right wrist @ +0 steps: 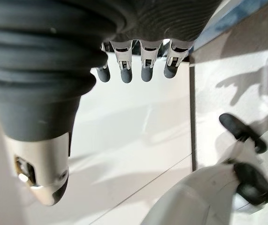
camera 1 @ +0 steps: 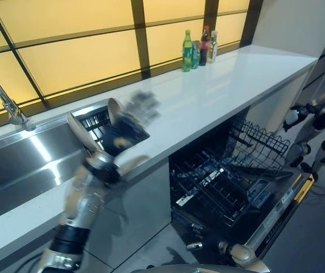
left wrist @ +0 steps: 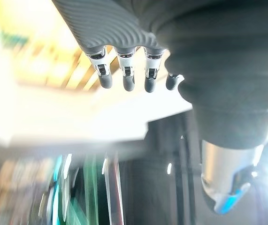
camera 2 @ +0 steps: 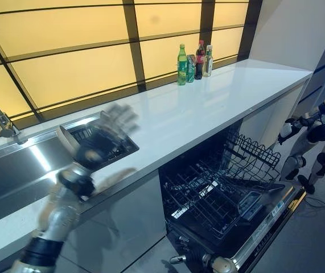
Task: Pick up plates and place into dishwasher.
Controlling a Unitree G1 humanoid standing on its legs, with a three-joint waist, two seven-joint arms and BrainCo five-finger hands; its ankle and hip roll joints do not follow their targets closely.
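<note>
Pale plates [camera 1: 78,129] stand on edge in a dark rack at the right end of the steel sink [camera 1: 20,170]. My left hand [camera 1: 129,122] is raised over that rack, blurred, fingers spread and straight, holding nothing. Its fingers [left wrist: 126,75] also show straight in the left wrist view. The dishwasher [camera 1: 219,182] under the counter is open, with its wire rack pulled out over the lowered door [camera 1: 282,210]. My right hand [right wrist: 146,63] hangs low over pale floor, fingers relaxed and empty.
A white counter [camera 1: 219,91] runs from the sink to the far right wall. Several bottles [camera 1: 199,48] stand at its back by the window. A faucet [camera 1: 8,102] rises at the sink's left. Another robot's arm [camera 1: 321,122] shows at the right edge.
</note>
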